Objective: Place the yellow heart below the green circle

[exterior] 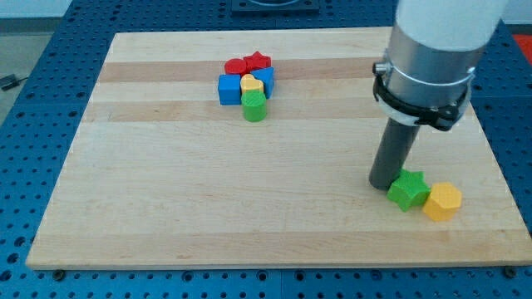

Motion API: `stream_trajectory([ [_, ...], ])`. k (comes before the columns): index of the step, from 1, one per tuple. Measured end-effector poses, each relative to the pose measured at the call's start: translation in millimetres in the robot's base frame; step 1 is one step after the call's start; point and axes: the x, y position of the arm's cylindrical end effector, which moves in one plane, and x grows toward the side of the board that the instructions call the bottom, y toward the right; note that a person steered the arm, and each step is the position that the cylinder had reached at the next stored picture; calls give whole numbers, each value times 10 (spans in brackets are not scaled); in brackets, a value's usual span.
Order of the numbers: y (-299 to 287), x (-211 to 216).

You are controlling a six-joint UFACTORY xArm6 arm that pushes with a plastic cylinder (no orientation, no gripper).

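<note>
The yellow heart (251, 83) sits in a tight cluster near the view's top centre. The green circle (254, 107) touches it just below, at the cluster's bottom edge. A blue cube (229, 89) is on the heart's left, another blue block (265, 78) on its right, and a red circle (236, 66) and a red star (258, 60) lie above. My tip (384, 184) rests on the board far to the view's lower right, well away from the cluster. It is right beside the left edge of a green star (407, 190).
A yellow hexagon (441, 201) touches the green star on its right, near the wooden board's (166, 183) right edge. The arm's wide grey body (432, 50) hangs over the view's upper right. A blue perforated table surrounds the board.
</note>
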Motion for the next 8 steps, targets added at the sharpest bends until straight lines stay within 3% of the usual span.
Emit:
stream_trajectory([
  [1, -122, -38],
  [3, -714, -1523],
  [4, -1355, -1911],
  [6, -2200, -1766],
  [8, -2040, -1356],
])
